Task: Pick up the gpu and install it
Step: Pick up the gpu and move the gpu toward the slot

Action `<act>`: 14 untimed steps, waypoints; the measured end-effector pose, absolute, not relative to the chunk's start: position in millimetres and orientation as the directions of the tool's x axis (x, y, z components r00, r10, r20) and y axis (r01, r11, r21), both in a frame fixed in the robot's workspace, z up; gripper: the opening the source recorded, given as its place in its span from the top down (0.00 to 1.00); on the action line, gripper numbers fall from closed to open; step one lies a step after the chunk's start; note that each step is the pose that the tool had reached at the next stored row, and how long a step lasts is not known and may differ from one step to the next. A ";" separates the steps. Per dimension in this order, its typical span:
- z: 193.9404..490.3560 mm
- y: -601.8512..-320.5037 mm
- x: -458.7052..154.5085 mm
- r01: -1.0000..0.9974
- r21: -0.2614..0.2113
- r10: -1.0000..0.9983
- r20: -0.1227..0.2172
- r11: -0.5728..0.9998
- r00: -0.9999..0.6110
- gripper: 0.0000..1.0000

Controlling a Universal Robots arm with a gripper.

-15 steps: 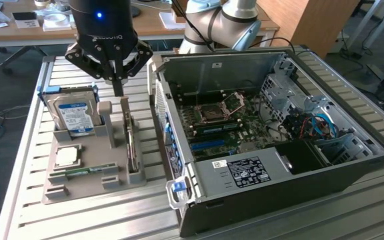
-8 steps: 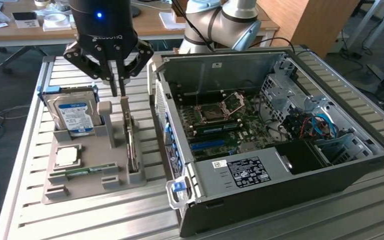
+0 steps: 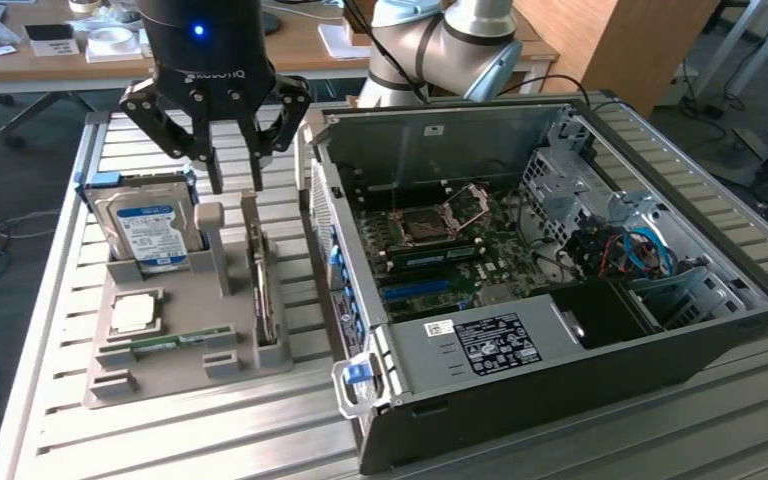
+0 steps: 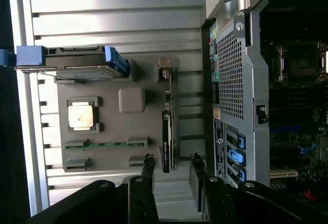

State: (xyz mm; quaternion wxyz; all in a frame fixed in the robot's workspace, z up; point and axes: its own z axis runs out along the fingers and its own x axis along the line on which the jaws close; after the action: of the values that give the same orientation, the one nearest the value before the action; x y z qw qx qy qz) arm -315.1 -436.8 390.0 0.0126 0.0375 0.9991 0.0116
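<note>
Slatted metal tabletop [image 3: 211, 435]. Grey parts holder [image 3: 157, 372] flat on it toward exterior view's left; open computer case [image 3: 558, 390] just beside holder, toward exterior view's right.

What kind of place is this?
Probably a robot lab: an open computer case and a tray of computer parts sit on a metal table, with office desks behind.

- arm [image 3: 444, 45]: grey joints at the rear, reaching toward the exterior view's left
- wrist [image 3: 200, 55]: black, vertical, blue light [image 3: 199, 30] lit
- gripper [image 3: 235, 182] [image 4: 171, 158]: points straight down, hangs in the air
- fingers [image 3: 211, 170] [image 4: 148, 170]: parted, tips roughly parallel, nothing clamped between them
</note>
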 end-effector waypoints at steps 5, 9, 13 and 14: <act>389.4 -436.8 -315.1 0.075 0.024 0.075 -0.024 0.997 -0.997 0.59; 386.0 -436.8 -315.0 0.075 0.024 0.075 -0.024 0.997 -0.997 0.59; 384.8 -436.8 -315.1 0.075 0.024 0.075 -0.024 0.997 -0.997 0.59; 384.7 -436.8 -315.1 0.075 0.024 0.075 -0.024 0.997 -0.997 0.59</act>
State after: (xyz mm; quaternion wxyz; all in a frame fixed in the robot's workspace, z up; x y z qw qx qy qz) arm -315.1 -436.8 384.7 0.0125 0.0375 0.9991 0.0117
